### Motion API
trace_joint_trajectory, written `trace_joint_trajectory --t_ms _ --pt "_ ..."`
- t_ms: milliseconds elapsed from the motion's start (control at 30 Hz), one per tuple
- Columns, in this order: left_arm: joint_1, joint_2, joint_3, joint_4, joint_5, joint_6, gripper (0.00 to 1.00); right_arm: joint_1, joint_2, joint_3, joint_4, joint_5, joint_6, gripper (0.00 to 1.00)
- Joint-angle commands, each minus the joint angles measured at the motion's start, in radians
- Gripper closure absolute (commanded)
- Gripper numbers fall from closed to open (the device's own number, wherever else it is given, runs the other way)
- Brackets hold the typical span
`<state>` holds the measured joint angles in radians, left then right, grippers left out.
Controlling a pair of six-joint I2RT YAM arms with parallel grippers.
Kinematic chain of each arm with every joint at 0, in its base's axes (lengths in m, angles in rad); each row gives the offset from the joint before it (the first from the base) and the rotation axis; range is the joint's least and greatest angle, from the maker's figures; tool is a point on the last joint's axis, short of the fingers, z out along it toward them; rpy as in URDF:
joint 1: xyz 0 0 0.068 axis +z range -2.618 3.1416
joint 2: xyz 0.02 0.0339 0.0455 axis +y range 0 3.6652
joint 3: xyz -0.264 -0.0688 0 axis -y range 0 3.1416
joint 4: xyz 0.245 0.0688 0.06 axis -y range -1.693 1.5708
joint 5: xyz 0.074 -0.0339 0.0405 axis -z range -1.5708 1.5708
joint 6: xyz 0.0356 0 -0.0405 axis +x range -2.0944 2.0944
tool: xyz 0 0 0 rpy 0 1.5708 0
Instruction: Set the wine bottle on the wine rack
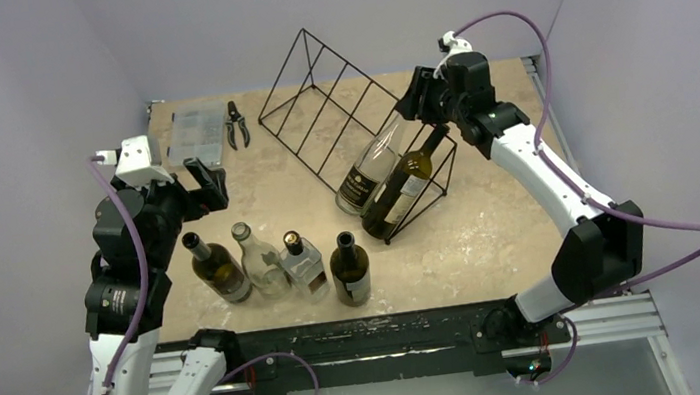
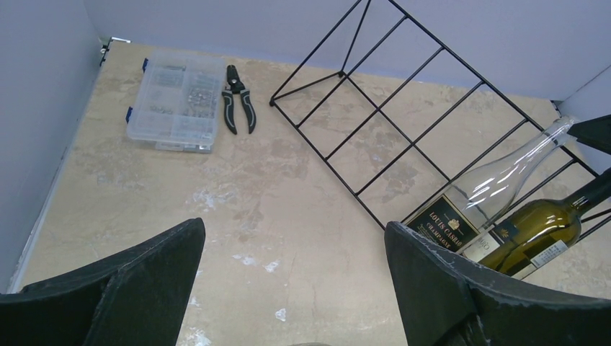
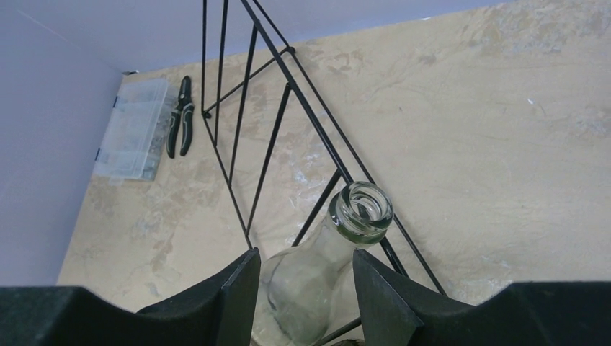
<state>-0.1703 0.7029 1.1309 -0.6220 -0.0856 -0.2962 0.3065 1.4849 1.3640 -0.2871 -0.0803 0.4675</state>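
Note:
The black wire wine rack [image 1: 334, 99] stands at the back middle of the table. A clear bottle [image 1: 372, 164] and a green wine bottle [image 1: 405, 186] lie side by side in its right-hand slots, necks up the slope. My right gripper [image 1: 413, 107] hovers at the clear bottle's neck. In the right wrist view the gripper [image 3: 302, 263] is open, with its jaws either side of the clear bottle [image 3: 360, 213], below its mouth. My left gripper [image 1: 209, 187] is open and empty over bare table left of the rack [image 2: 389, 115]; the wrist view shows it [image 2: 294, 245] wide open.
Several bottles stand in a row near the front edge, from a dark one [image 1: 217, 269] to a green one [image 1: 350, 270]. A clear parts box [image 1: 192, 136] and pliers [image 1: 237, 124] lie at the back left. Walls close in the table on three sides.

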Motion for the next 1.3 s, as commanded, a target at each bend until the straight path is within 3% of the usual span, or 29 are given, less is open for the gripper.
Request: trace_joint_trajectory --t_ms 0,433,733,933,1267 --pt "0.008 0.004 0.008 0.026 0.018 -0.015 0.05 -0.001 -0.046 0.014 0.005 0.047 -0.036 0.46" --pt "0.007 -0.006 0.005 0.034 0.033 -0.015 0.03 -0.002 -0.166 -0.064 0.02 0.039 -0.095 0.38" --pt "0.007 -0.001 0.006 0.029 0.018 -0.014 0.02 0.019 -0.218 -0.058 0.052 -0.115 -0.092 0.32" --pt "0.008 -0.001 0.005 0.028 0.019 -0.012 0.0 0.165 -0.235 -0.031 0.058 -0.136 -0.125 0.22" --pt "0.008 0.003 0.004 0.031 0.02 -0.013 0.0 0.398 -0.304 -0.038 0.056 -0.181 -0.163 0.13"
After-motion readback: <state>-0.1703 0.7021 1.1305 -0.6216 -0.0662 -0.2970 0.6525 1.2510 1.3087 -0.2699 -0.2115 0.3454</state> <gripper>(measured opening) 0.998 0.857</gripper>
